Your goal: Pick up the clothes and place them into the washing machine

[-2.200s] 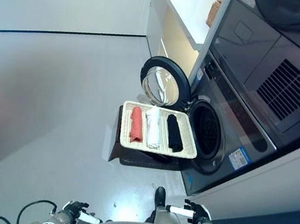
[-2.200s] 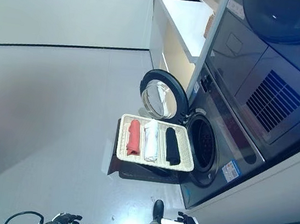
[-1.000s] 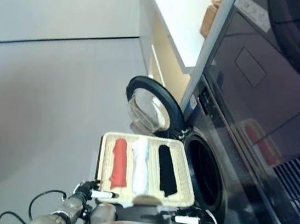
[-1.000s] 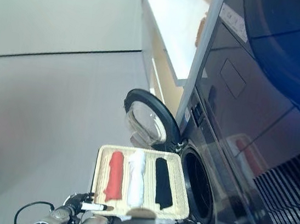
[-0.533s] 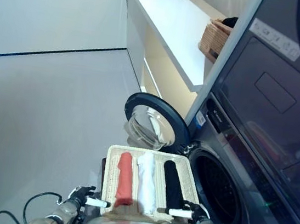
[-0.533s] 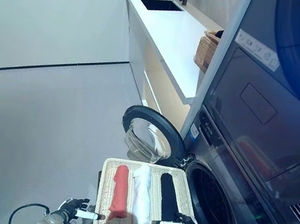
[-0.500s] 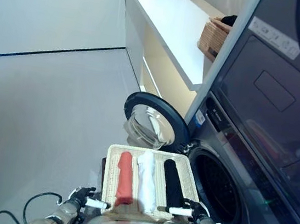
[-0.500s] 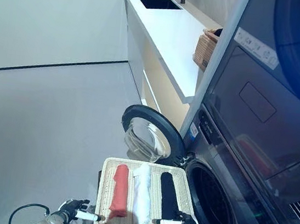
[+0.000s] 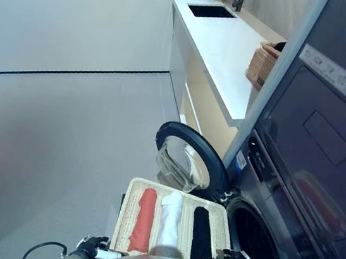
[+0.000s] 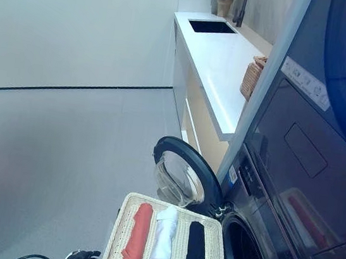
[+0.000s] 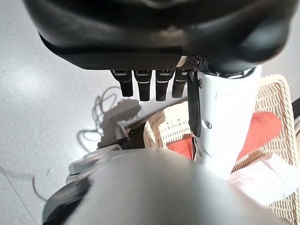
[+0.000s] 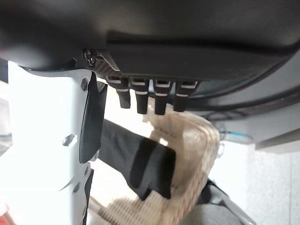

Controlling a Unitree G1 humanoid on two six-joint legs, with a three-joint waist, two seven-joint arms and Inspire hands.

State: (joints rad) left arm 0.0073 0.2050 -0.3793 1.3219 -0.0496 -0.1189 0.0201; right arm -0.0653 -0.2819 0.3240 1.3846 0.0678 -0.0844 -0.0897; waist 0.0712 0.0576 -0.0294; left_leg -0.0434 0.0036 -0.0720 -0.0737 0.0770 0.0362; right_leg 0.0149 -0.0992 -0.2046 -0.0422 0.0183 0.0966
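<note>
A shallow rectangular tray woven of pale wicker [image 9: 123, 225] sits on a dark stand just in front of the dark grey front-loading washing machine [image 9: 260, 243], and it holds three rolled cloths lying side by side lengthwise: a rolled orange-red cloth [image 9: 143, 228] on the robot's left, a rolled white cloth [image 9: 170, 226] in the middle and a rolled black cloth [image 9: 201, 234] nearest the machine. None of the clothes is in the drum; all three rest in the tray, with gaps between them. The machine's round door [image 9: 189, 160], a black ring around a clear bulging glass bowl, stands swung wide open beyond the tray, and the dark round drum mouth [image 10: 237, 246] gapes beside the tray's right end. Above the washer a second glossy dark appliance is stacked. Beyond them runs a long smooth white countertop [image 10: 218, 52] with a sunken black sink [image 10: 211, 26] and a small brown woven basket [image 10: 252, 77] at its near end. The floor is plain pale grey. The left hand [image 11: 149, 86] hangs near the tray's left corner with fingers straight and slack, holding nothing; the right hand [image 12: 152, 101] hovers over the black cloth's end, fingers likewise relaxed and empty.
</note>
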